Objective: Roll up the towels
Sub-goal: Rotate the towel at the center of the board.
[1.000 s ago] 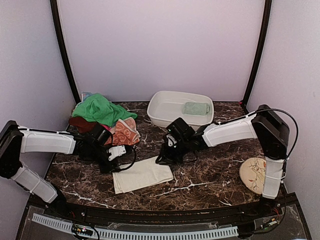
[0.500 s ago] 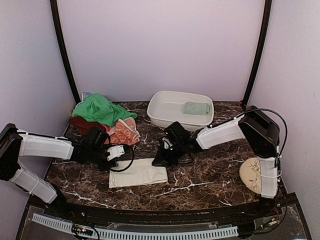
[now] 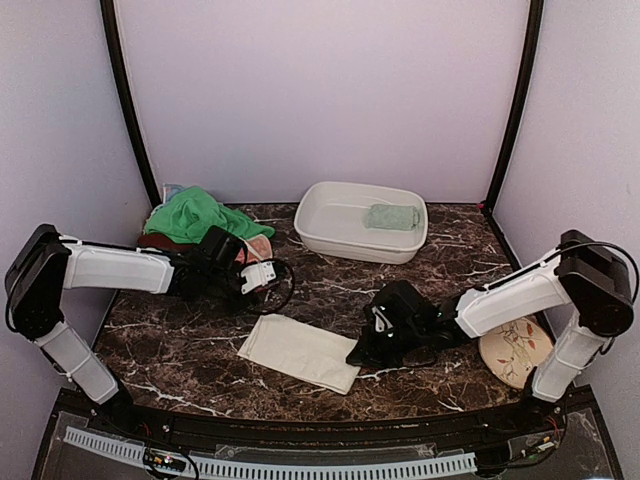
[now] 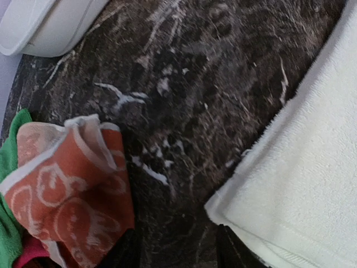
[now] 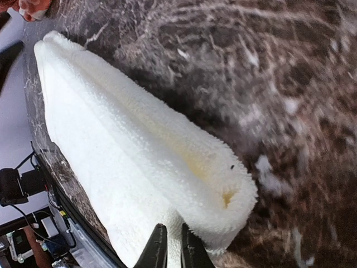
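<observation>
The large cream-white towel (image 3: 298, 350) lies folded on the marble table near the front. My right gripper (image 3: 362, 354) is at its right corner. In the right wrist view the jaws (image 5: 174, 249) are shut on a thin layer of the cream towel (image 5: 128, 151), beside its curled-over edge. My left gripper (image 3: 262, 281) is open and empty, hovering between the orange swirl towel (image 4: 72, 192) and the cream towel's corner (image 4: 301, 184). The bright green towel (image 3: 195, 215) lies on the pile at the back left. The pale sage-green towel (image 3: 392, 216) lies in the basin.
The white plastic basin (image 3: 330, 240) stands at the back centre, and its corner also shows in the left wrist view (image 4: 50, 25). The round floral plate (image 3: 510, 350) lies at the right edge, beside the right arm. Curved walls close in the back and sides.
My right gripper has drawn back to the right and nearer, dragging the cream towel with it. My left gripper has drawn away from the towel's left end and moved back toward the pile.
</observation>
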Robot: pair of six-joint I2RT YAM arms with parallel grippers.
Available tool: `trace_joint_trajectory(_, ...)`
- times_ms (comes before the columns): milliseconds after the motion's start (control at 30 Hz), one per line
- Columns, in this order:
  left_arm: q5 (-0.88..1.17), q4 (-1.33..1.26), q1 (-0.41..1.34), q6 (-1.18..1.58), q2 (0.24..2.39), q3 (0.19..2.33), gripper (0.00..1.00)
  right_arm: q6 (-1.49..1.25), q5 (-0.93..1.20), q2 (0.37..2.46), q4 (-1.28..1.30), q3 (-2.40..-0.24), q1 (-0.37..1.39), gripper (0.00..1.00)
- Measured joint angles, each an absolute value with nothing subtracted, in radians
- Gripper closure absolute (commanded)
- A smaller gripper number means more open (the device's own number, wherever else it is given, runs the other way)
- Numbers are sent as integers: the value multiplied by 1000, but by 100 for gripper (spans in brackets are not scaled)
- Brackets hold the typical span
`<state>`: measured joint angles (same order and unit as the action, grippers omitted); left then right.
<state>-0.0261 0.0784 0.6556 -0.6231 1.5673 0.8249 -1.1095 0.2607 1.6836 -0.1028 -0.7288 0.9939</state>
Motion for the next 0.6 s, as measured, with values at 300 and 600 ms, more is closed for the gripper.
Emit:
trace_joint_trajectory(300,78,207,652,-572,1472,985,51,-995,160,1596,176,-860,995,85)
trace_joint_trajectory(600,237,325,686,-569,1401,796,53,-816,255,1853,173,-1098,936,93)
